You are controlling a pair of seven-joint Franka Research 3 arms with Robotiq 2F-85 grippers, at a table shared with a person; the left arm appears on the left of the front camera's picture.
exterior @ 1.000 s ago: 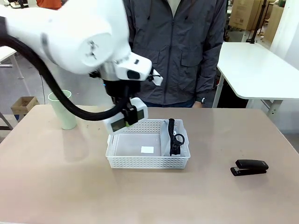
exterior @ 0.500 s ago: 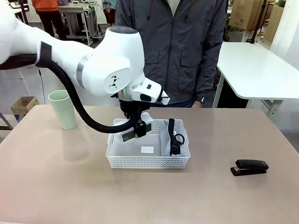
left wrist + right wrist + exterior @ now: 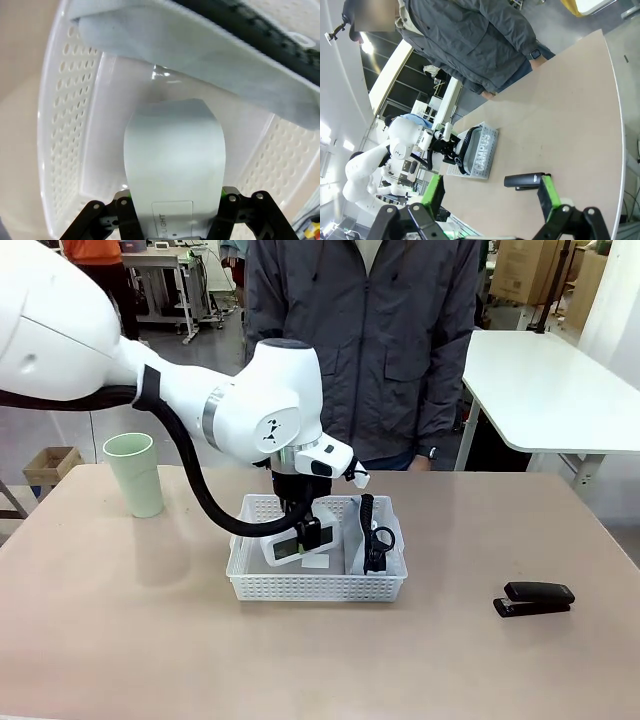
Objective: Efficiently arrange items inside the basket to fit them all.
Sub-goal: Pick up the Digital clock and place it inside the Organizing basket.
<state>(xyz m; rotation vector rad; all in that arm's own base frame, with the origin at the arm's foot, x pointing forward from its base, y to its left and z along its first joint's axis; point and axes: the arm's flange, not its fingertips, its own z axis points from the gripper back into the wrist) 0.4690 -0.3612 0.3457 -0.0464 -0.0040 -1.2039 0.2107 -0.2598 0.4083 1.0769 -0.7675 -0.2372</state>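
Front view: the left gripper [image 3: 300,533] is clamped on the white box [image 3: 283,550], held tilted low inside the white lattice basket [image 3: 320,588] at the centre of the frame. The grey CAMPUS pouch [image 3: 393,538] stands on edge against the basket's right-hand end, its black strap [image 3: 367,523] draped over the top. The pale green cup [image 3: 133,473] stands upright at the left of the frame and the black stapler [image 3: 535,598] lies at lower right, both on the table [image 3: 470,660] and well apart from the basket. In the left wrist view, the pads pinch the box across its narrow end at the bottom of the frame, with bare basket floor beyond it and the pouch across the top. In the right wrist view, the right gripper [image 3: 492,197] is spread wide and empty above the table, with the stapler lying beyond its fingers. Treat the box as stiff, probably light and smooth-faced, so it may slip or pivot in an end pinch. Judge the pouch soft and floppy; take its body, not the strap, which could snag the lattice. The stapler looks dense and rigid, so grasp it across its mid-body. The cup is likely thin-walled and easily squeezed, so close on it lightly.
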